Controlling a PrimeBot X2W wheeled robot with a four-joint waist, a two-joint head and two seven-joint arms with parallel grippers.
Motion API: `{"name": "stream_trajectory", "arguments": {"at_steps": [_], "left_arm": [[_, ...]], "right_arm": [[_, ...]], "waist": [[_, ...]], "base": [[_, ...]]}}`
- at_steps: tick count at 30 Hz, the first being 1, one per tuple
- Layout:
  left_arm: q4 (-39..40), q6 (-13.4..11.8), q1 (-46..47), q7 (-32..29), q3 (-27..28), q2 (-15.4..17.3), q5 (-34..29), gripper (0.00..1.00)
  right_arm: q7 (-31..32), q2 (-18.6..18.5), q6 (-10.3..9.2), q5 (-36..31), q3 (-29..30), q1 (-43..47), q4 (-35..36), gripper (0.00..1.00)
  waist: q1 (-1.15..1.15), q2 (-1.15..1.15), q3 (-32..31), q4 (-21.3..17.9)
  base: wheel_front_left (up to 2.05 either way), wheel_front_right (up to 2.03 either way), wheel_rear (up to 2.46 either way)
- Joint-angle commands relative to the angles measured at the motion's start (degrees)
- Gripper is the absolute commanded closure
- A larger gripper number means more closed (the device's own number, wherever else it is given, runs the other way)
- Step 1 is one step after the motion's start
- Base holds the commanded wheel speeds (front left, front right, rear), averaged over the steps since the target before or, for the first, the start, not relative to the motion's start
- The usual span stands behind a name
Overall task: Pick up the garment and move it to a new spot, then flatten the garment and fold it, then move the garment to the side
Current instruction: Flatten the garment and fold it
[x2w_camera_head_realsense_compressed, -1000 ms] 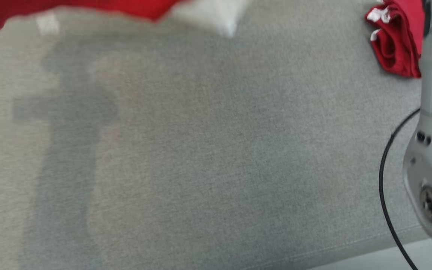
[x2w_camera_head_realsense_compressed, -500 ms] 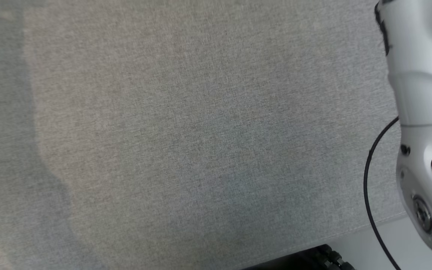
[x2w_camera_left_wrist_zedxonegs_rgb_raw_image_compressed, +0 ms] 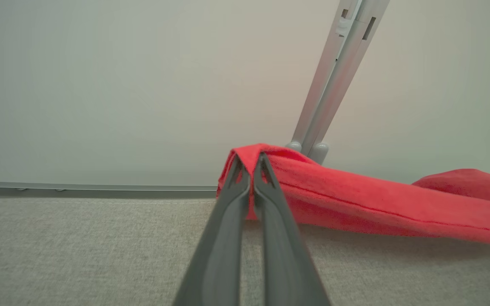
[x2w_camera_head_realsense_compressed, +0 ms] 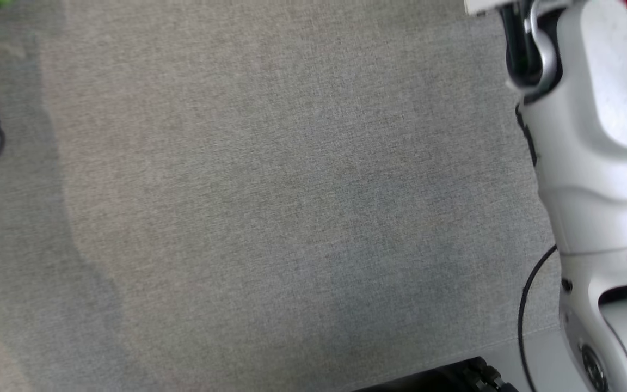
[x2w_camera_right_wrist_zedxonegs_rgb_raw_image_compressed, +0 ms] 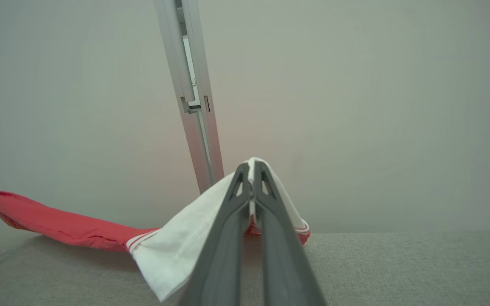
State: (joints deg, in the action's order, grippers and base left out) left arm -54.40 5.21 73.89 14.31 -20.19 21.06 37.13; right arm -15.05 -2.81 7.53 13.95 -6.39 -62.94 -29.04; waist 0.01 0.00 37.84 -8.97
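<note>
Left gripper (x2w_camera_left_wrist_zedxonegs_rgb_raw_image_compressed: 251, 165) pinches a red edge of the garment (x2w_camera_left_wrist_zedxonegs_rgb_raw_image_compressed: 377, 204). Right gripper (x2w_camera_right_wrist_zedxonegs_rgb_raw_image_compressed: 251, 172) pinches its white part, above the table (x2w_camera_right_wrist_zedxonegs_rgb_raw_image_compressed: 398, 267).

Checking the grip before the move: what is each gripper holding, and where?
Both hold the garment: left gripper pinches a red edge, right gripper a white section.

You have the garment (x2w_camera_left_wrist_zedxonegs_rgb_raw_image_compressed: 355, 199) held up at two pinched points, stretched between them as a sagging band. The left gripper (x2w_camera_left_wrist_zedxonegs_rgb_raw_image_compressed: 251, 163) is clamped on a red edge that rises in a small peak. From there, red fabric with a stitched seam runs off to that view's right, just above the gray cloth surface (x2w_camera_left_wrist_zedxonegs_rgb_raw_image_compressed: 79, 255). The right gripper (x2w_camera_right_wrist_zedxonegs_rgb_raw_image_compressed: 251, 170) is clamped on the white section (x2w_camera_right_wrist_zedxonegs_rgb_raw_image_compressed: 177, 250), which has thin red stripes along its hem and drapes downward.
</note>
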Motion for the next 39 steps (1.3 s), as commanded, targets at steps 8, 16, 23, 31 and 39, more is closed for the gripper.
{"name": "stream_trajectory", "arguments": {"at_steps": [8,16,23,31,39], "left_arm": [[1.38,1.14,-13.15,0.98,1.27,-1.96,1.98,1.0],[9.47,1.45,-32.36,0.94,5.72,-3.28,3.19,1.0],[20.03,1.1,-49.59,0.93,10.73,-6.35,3.6,1.0],[30.78,-0.53,-65.31,0.89,12.41,-9.94,2.22,1.0],[42.18,-3.5,-77.28,-1.46,12.49,-10.68,3.93,1.0]], "right_arm": [[-0.16,-0.19,-0.09,1.6,1.35,15.23,1.11,1.0],[-0.17,-0.2,-0.1,3.63,3.06,31.24,4.69,1.0],[-0.17,-0.19,-0.09,6.49,3.71,43.82,10.4,1.0],[-0.16,-0.19,-0.09,7.28,4.89,56.98,17.95,1.0],[1.08,-0.16,-0.09,6.11,7.42,69.4,26.99,1.0]], "waist": [[-0.01,0.0,-11.3,4.08],[-0.01,0.0,-21.08,5.39],[-0.01,0.0,-26.58,5.85],[-0.01,0.0,-31.09,6.66],[-0.01,0.0,-33.99,7.26]], "base": [[0.0,0.0,0.0],[0.0,0.0,0.0],[0.0,0.0,0.0],[0.0,0.0,0.0],[0.0,0.0,0.0]]}}
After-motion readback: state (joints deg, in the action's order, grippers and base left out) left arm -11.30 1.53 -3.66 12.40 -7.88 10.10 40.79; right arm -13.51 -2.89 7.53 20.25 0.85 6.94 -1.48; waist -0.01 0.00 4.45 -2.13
